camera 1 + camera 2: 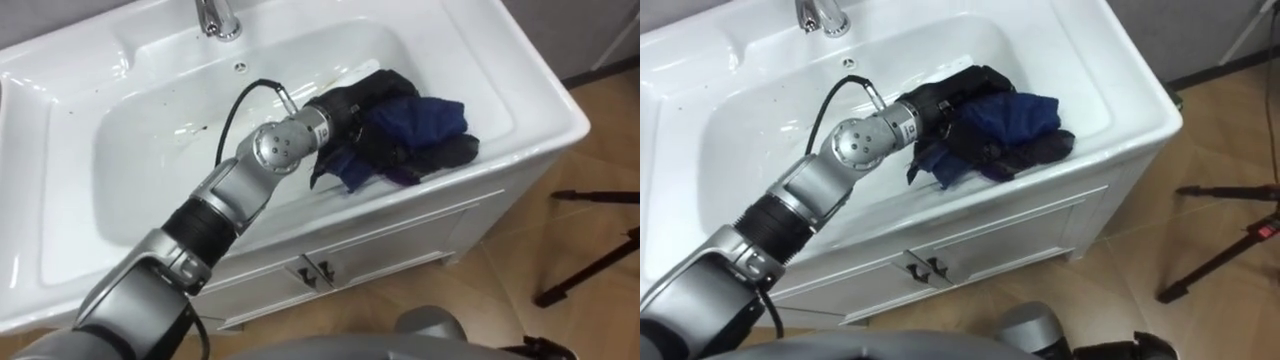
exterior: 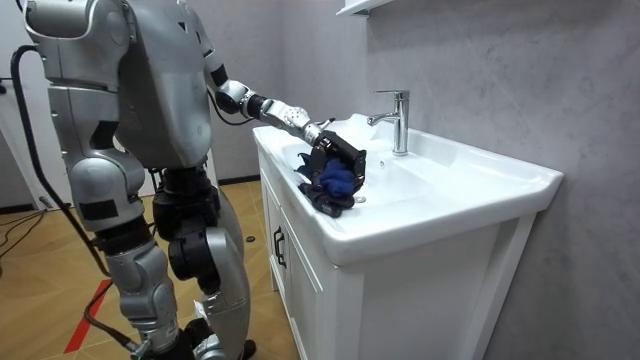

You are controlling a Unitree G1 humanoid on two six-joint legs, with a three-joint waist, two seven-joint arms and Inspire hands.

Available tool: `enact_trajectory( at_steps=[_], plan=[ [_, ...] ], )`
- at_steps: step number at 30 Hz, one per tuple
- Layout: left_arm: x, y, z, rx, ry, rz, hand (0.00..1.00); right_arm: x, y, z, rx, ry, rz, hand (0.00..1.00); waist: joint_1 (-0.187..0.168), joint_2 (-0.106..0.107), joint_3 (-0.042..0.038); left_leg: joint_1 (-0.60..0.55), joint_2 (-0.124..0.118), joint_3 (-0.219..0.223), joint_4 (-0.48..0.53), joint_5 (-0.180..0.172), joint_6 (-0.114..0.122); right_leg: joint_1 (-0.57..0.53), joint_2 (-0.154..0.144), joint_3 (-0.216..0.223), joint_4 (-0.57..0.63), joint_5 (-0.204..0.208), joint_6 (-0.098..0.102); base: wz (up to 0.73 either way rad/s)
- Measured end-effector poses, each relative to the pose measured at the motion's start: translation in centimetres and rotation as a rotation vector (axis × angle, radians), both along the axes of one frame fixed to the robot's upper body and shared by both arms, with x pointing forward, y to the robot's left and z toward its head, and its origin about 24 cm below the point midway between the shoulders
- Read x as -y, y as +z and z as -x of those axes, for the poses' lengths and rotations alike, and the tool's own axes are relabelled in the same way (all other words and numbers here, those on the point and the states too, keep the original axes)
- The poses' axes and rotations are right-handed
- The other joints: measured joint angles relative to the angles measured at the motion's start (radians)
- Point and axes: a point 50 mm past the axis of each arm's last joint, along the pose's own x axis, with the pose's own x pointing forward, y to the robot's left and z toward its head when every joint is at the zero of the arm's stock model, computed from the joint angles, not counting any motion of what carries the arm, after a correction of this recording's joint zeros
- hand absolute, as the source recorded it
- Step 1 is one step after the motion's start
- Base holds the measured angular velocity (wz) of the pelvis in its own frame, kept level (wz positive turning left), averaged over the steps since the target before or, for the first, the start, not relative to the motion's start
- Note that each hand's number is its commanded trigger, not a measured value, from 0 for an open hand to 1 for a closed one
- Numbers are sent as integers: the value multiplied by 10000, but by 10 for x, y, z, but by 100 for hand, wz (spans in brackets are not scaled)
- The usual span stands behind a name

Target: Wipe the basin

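The blue cloth (image 1: 428, 118) lies over the front rim of the white basin (image 1: 70, 95), at the right end of the bowl. It is all bunched up. Our black left hand (image 1: 355, 105) is clamped on the cloth, with its fingers curled round it. Some dark bits under the blue may be fingers or more cloth, and we cannot tell which. Our left arm reaches over the front rim and down into the bowl.

A few small brown marks (image 1: 196, 128) show on the bottom of the basin, left of the hand. The shiny tap (image 1: 216, 17) stands at the back rim, well apart from the cloth. Under the basin is a white cupboard (image 1: 400, 250) with two doors. We stand right in front of it. Black tripod legs (image 1: 590, 272) rest on the wooden floor (image 1: 520, 300) to the right.
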Motion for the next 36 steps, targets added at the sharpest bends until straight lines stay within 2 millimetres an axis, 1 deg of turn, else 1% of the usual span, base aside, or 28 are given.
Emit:
enact_trajectory(
  at_steps=[5, 7, 9, 10, 13, 15, 17, 19, 20, 22, 23, 25, 26, 27, 28, 29, 32, 33, 35, 36],
  plan=[
    [-6, -3, 0, 8, 246, -152, 100, -3, 0, -7, 209, 36, 12, 0, 14, -14, 10, 124, -4, 5, -68, 8, -17, 77, 3, 10, -17, 0, -2, -2],
    [-9, -5, 1, 101, 323, -384, 100, -4, -1, -2, 107, -92, 23, 0, 8, -19, 10, 217, -5, 3, -100, 11, -21, 199, 21, 37, -138, 19, -6, -4],
    [-15, -10, 2, 200, 578, -656, 100, -4, -1, -4, 217, -271, 5, 0, 47, -27, 12, 365, -18, 25, -272, 35, -60, 252, 52, 157, -179, 36, -14, -15],
    [-20, -13, 3, 290, 789, -887, 100, -5, -1, -2, 163, -295, 51, 0, 68, -50, 28, 426, -11, 17, -283, 42, -71, 333, 75, 221, -243, 55, -23, -15],
    [-31, -17, 3, 712, 1094, -1681, 100, -4, -2, 6, -23, -379, 188, 0, 185, -52, 26, 394, 29, 3, -253, 42, -78, 347, 120, 226, -362, 108, -48, -6],
    [-36, -17, 2, 1324, 1114, -2552, 100, -4, -2, 13, -222, -330, 246, 0, 306, -62, 30, 368, 23, -50, -245, 43, -80, 342, 121, 199, -370, 109, -51, 5],
    [-46, -15, -2, 2080, 1350, -3520, 100, -4, -3, 19, -360, -293, 247, 0, 436, -85, 31, 376, 7, -136, -244, 43, -81, 342, 114, 184, -334, 109, -52, 0],
    [-54, -12, -5, 2552, 1702, -3929, 100, -4, -3, 20, -399, -229, 251, 0, 525, -106, 41, 384, 3, -151, -251, 43, -82, 345, 113, 191, -331, 109, -52, 0],
    [-60, -12, -6, 2796, 1993, -4082, 100, -3, -3, 23, -490, -255, 252, 0, 575, -130, 48, 425, -6, -154, -281, 43, -82, 380, 110, 191, -342, 109, -52, 0],
    [-69, -16, -3, 2891, 2438, -4290, 100, -3, -2, 26, -525, -319, 270, 0, 563, -179, 28, 576, -31, -176, -398, 59, -110, 574, 107, 158, -501, 114, -56, 3],
    [-76, -19, -1, 2939, 2684, -4499, 100, -2, -2, 28, -543, -406, 298, 0, 556, -235, 38, 657, -36, -183, -409, 56, -115, 694, 107, 134, -568, 120, -53, 6],
    [-84, -23, 2, 2985, 3033, -4639, 100, -1, -2, 29, -585, -397, 341, 0, 555, -279, 12, 649, -31, -224, -405, 44, -135, 753, 120, 68, -664, 138, -53, 10],
    [-90, -24, 4, 3026, 3240, -4718, 100, -1, -2, 32, -709, -311, 403, 0, 555, -291, 17, 641, -32, -256, -401, 40, -143, 780, 122, 23, -696, 148, -52, 12],
    [-92, -25, 4, 3032, 3348, -4732, 100, -1, -2, 32, -731, -223, 429, 0, 564, -273, 5, 633, -33, -270, -401, 36, -149, 780, 122, 9, -698, 148, -52, 9],
    [-95, -25, 4, 3071, 3538, -4746, 100, 0, -2, 31, -735, -130, 455, 0, 603, -223, -28, 622, -37, -283, -404, 35, -150, 780, 120, -9, -705, 147, -52, 6],
    [-98, -24, 3, 3197, 3708, -4807, 100, 0, -2, 31, -773, -42, 468, 0, 659, -201, -43, 611, -40, -315, -403, 35, -150, 782, 122, -23, -703, 147, -52, 4],
    [-105, -22, 3, 3470, 4279, -4747, 100, 0, -2, 32, -923, 73, 467, 0, 713, -174, -61, 649, -45, -362, -406, 35, -150, 818, 130, -24, -691, 149, -55, 1],
    [-108, -23, 4, 3473, 4446, -4737, 100, 0, -2, 31, -953, 135, 453, 0, 741, -176, -60, 664, -42, -363, -407, 35, -151, 833, 134, -19, -690, 153, -61, -6],
    [-118, -29, 9, 3297, 4949, -4843, 100, 0, -2, 28, -1016, 445, 496, 0, 774, -129, -103, 675, -40, -418, -395, 34, -153, 871, 145, -29, -682, 164, -80, -2],
    [-119, -31, 10, 3251, 5005, -4925, 100, 0, -2, 28, -1034, 470, 507, 0, 794, -110, -111, 671, -39, -421, -394, 34, -153, 869, 149, -33, -682, 165, -81, 0]
  ],
)
